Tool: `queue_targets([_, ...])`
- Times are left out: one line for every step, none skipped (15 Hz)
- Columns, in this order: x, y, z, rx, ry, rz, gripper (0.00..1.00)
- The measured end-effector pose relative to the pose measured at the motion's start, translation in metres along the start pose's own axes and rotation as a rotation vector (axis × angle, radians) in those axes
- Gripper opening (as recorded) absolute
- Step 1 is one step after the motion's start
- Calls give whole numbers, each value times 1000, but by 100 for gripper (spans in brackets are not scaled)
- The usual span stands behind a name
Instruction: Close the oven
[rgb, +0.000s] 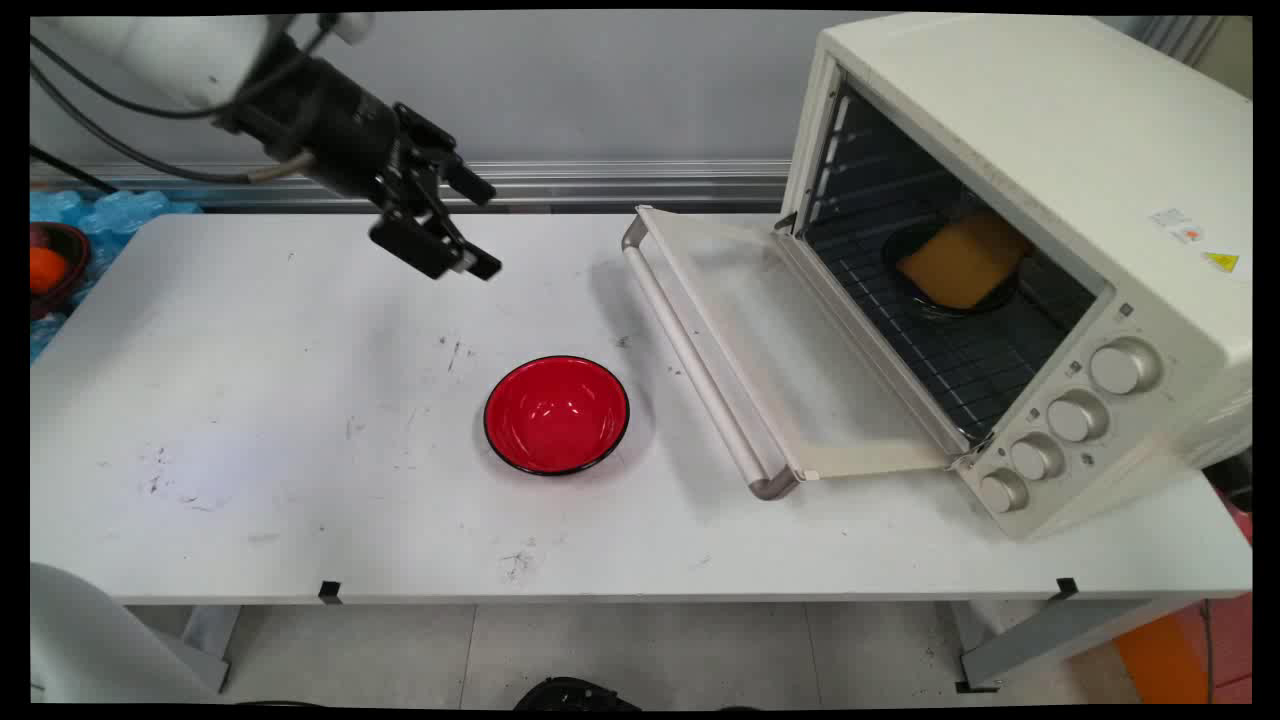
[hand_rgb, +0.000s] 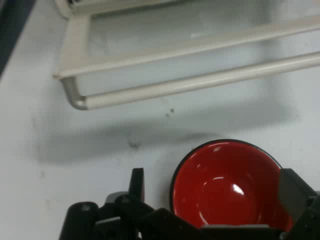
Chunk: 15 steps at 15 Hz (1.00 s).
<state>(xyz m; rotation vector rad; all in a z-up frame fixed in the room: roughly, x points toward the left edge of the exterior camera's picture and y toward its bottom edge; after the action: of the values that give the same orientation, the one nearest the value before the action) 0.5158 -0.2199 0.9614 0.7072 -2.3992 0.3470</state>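
Observation:
My black gripper (rgb: 486, 230) hangs open above the table's back left part, holding nothing. A red bowl with a black rim (rgb: 556, 413) stands empty on the white table (rgb: 250, 450), below and to the right of the gripper in the main view. In the hand view the red bowl (hand_rgb: 225, 195) shows between the spread fingers (hand_rgb: 137, 181) of the gripper (hand_rgb: 215, 185), some way beneath them. Beyond the bowl lies the open oven door (hand_rgb: 165, 65).
A cream toaster oven (rgb: 1030, 200) stands at the right with its door (rgb: 780, 350) folded down flat and the door handle (rgb: 690, 360) facing the bowl. On its rack sits a black dish (rgb: 950, 300) with a yellow block (rgb: 965, 262). A dark bowl with something orange (rgb: 45, 270) is at the far left.

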Motion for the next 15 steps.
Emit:
queue_targets([-1,0,11,-6,0,-12,100])
queue_targets([-3,1,21,-10,0,-23,100])
queue_targets([-4,1,31,-13,-1,-33,100])
queue_targets([-5,1,42,-14,-2,-44,100])
queue_targets([-6,1,52,-16,-3,-52,100])
queue_targets([-6,1,58,-17,-3,-56,100])
queue_targets([-7,1,67,-18,-4,-64,100])
queue_targets([-7,0,79,-18,-4,-72,100])
queue_targets([-7,0,86,-17,-2,-78,100])
queue_targets([-7,0,94,-17,-1,-83,100])
queue_targets([-6,-1,106,-17,2,-89,100])
queue_targets([-5,-1,117,-17,5,-95,100])
queue_targets([-4,-2,128,-18,7,-101,100])
queue_targets([-3,-2,137,-18,9,-106,100])
queue_targets([-2,-3,145,-18,11,-110,100])
